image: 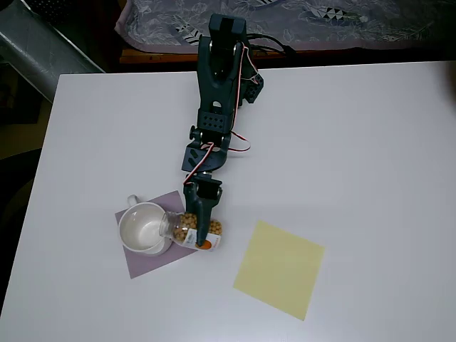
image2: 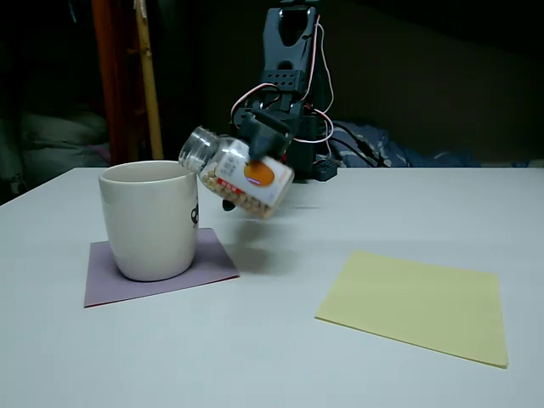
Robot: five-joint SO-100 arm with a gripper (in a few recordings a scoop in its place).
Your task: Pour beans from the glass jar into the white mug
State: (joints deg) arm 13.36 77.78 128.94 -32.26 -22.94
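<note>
A: What has the gripper (image: 205, 226) got hold of?

B: It is closed around the body of the glass jar (image2: 240, 175) and carries it clear of the bench (image: 342, 142). The jar is tipped only partway, its mouth raised a little and pointing away from the gripper toward the white mug (image2: 150, 219).

A: And the mug itself?

B: Just beyond the jar's mouth, standing upright on a purple mat (image2: 153, 270). In the overhead view the jar's neck reaches over the mug's rim. The mug looks empty inside.

A: So nothing poured yet?

B: It seems not. The beans (image2: 242, 197) lie along the jar's lower side, back toward its base.

A: How should the pour go?

B: I'd keep the mouth over the middle of the mug and roll the wrist slowly until the neck drops below level. A narrow neck may clog and then release all at once, so a gentle tilt suits it. Keep the jar off the rim, lest it nudge the mug. The yellow sheet (image2: 416, 304) on the gripper's other side plays no part.
</note>
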